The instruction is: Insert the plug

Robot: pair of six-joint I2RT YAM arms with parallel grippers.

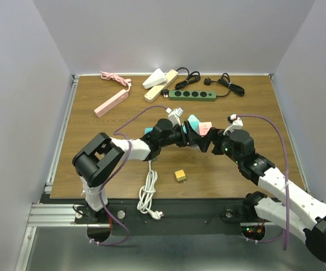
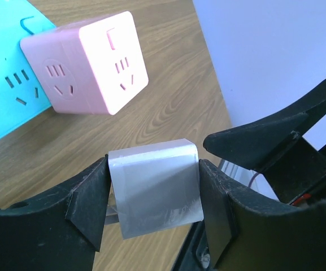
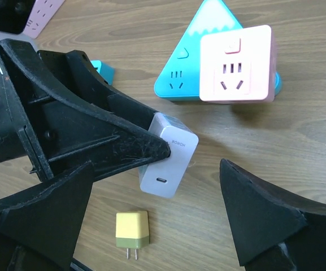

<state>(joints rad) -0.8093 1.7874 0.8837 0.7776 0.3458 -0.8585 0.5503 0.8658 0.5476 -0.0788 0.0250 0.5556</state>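
The left pincer (image 2: 154, 180) pinches a white charger plug (image 2: 154, 189) by its two sides, holding it near the pink cube socket (image 3: 236, 63) without touching it. The socket touches a teal triangular power strip (image 3: 179, 62) on the wooden tabletop (image 3: 298, 130). The right pincer (image 3: 155, 169), also near the socket, stands spread wide and grips nothing. A small yellow adapter (image 3: 132, 228) lies farther from the socket than the plug.
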